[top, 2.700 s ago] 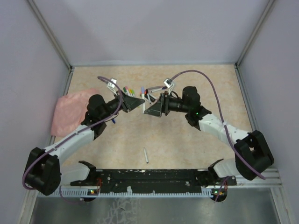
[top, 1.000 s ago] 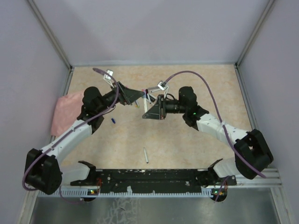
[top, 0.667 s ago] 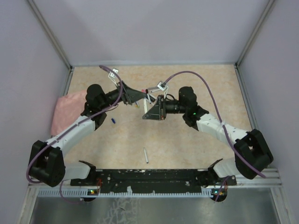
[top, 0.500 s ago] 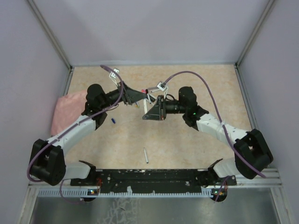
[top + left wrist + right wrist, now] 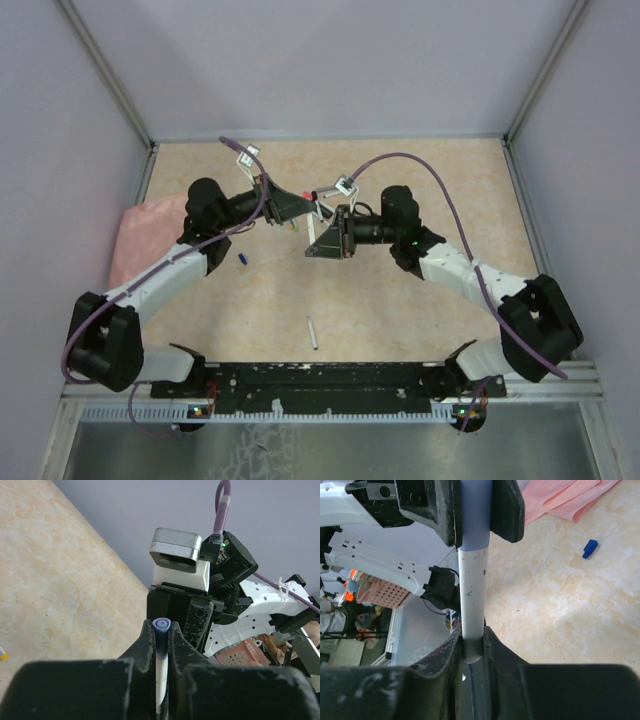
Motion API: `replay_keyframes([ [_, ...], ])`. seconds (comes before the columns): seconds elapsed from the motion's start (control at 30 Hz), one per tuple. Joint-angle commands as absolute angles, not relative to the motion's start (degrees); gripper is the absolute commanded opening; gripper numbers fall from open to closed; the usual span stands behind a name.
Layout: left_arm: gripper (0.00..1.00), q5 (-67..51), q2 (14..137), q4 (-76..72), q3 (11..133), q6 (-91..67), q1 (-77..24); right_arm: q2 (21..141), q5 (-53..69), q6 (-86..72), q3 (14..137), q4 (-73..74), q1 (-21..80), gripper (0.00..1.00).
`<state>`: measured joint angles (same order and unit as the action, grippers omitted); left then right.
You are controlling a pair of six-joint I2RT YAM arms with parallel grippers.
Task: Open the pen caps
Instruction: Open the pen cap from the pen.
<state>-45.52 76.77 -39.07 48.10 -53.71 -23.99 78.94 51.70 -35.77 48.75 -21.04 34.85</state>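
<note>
A pen with a white barrel [image 5: 472, 590] and a purple-blue pen cap [image 5: 161, 626] is held above the table between both arms. My left gripper [image 5: 161, 632] is shut on the cap, whose round end shows at the fingertips. In the right wrist view the left gripper's fingers [image 5: 505, 505] clamp the cap [image 5: 474, 535] at the top of the frame. My right gripper [image 5: 472, 636] is opening around the barrel's other end. In the top view the two grippers [image 5: 300, 207] [image 5: 321, 220] meet tip to tip over the far middle of the table. Other pens are hidden beneath the arms.
A loose blue cap [image 5: 242, 258] [image 5: 590, 548] lies on the table near the left arm. One bare pen barrel [image 5: 312, 332] lies near the front edge. A pink cloth [image 5: 140, 235] [image 5: 570, 500] sits at the left wall. A yellow cap [image 5: 2, 655] lies at the left wrist view's edge.
My left gripper moved from the pen's barrel to its cap and shut on it. The right gripper closed on the barrel and is now opening.
</note>
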Motion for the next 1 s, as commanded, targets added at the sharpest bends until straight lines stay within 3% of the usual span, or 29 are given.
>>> replay_keyframes([
  [0.0, 0.0, -44.41, 75.9, -42.1, 48.32, -52.33, -23.8, 77.68, 51.33, -35.12, 50.52, -23.24, 35.04, 0.3],
  [0.07, 0.0, -42.98, 75.24, -43.07, 47.09, -52.77, -23.93, 76.75, 50.06, -36.93, 49.86, -25.61, 34.71, 0.39],
  [0.13, 0.0, -41.04, 74.43, -45.47, 45.17, -53.65, -24.41, 76.39, 48.51, -39.56, 49.01, -28.63, 34.11, 0.42],
  [0.37, 0.0, -34.05, 72.46, -49.61, 41.31, -54.37, -26.58, 78.54, 45.95, -52.29, 46.15, -43.64, 33.39, 0.43],
  [0.57, 0.0, -30.75, 71.81, -50.62, 40.26, -54.51, -27.54, 79.1, 45.7, -53.08, 45.92, -43.88, 33.47, 0.4],
  [0.83, 0.01, -30.34, 72.33, -50.67, 40.59, -54.31, -27.6, 80.49, 47.72, -52.98, 46.81, -43.46, 33.93, 0.03],
  [0.97, 0.21, -31.4, 72.26, -50.58, 41.04, -55.16, -26.93, 80.05, 49.29, -50.53, 47.46, -41.32, 33.93, 0.0],
])
